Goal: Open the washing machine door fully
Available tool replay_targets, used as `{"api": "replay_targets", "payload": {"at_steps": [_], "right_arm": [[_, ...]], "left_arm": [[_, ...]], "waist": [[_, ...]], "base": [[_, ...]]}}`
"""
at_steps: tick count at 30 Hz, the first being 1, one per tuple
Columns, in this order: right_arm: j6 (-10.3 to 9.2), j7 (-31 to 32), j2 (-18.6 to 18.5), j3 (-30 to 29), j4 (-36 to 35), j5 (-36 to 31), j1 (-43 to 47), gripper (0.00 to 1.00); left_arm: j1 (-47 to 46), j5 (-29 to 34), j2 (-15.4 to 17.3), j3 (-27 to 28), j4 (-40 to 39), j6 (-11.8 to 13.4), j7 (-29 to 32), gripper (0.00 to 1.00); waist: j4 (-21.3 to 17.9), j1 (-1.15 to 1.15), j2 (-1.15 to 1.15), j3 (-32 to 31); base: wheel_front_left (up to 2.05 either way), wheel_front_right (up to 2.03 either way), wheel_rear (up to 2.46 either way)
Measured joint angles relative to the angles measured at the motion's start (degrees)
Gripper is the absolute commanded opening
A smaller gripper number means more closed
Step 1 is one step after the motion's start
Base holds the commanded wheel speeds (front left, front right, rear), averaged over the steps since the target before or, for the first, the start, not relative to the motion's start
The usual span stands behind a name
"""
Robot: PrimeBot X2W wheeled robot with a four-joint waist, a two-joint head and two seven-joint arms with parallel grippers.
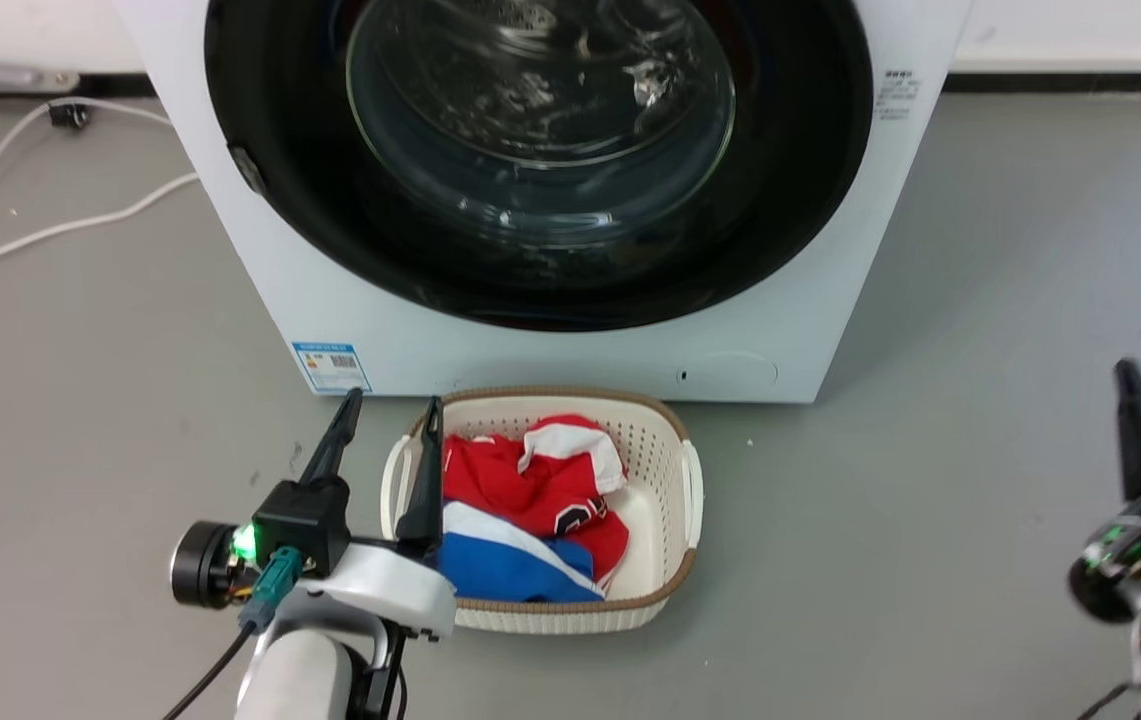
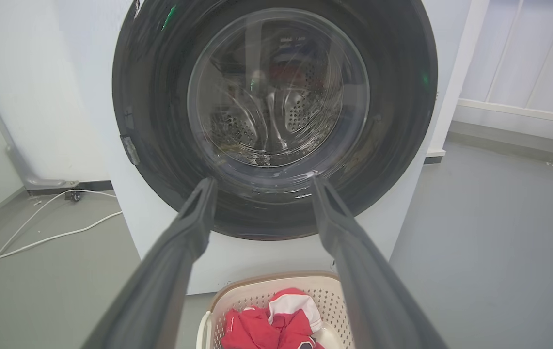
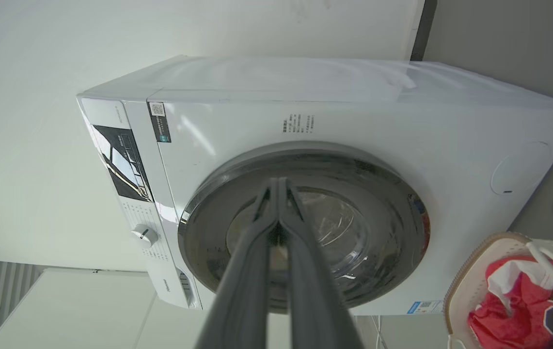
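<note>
The white washing machine [image 1: 810, 330] stands in front of me with its door [image 1: 800, 200] lying flush against the front, a glossy black disc with a clear glass bowl in the middle. A small latch piece [image 1: 250, 170] sits on the door's left edge. My left gripper [image 1: 392, 402] is open and empty, low over the floor and the basket's left rim, well short of the door. In the left wrist view the left gripper [image 2: 262, 180] points at the lower part of the door [image 2: 160, 121]. My right gripper [image 1: 1125, 370] is far right; the right gripper [image 3: 276, 182] is shut on nothing.
A cream laundry basket [image 1: 550, 615] with red, white and blue clothes [image 1: 530, 490] sits on the grey floor right below the door. White cables [image 1: 80, 225] trail across the floor at the left. Open floor lies to the machine's right.
</note>
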Motion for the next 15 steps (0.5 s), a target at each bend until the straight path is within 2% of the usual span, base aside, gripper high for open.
{"api": "replay_targets", "payload": {"at_steps": [7, 15], "right_arm": [[0.00, 5.90, -7.21, 0.13, 12.47, 3.48, -14.11, 0.00], [0.00, 13.08, -13.99, 5.58, 23.40, 2.74, -30.97, 0.00]], "left_arm": [[-3.26, 0.38, -0.02, -0.55, -1.34, -0.01, 0.00, 1.00], [-6.67, -1.30, -0.02, -2.22, -2.72, 0.82, 0.00, 1.00]], "waist": [[0.26, 0.00, 0.00, 5.33], [1.66, 0.01, 0.00, 12.06]], "base": [[0.00, 0.00, 0.00], [0.00, 0.00, 0.00]]}}
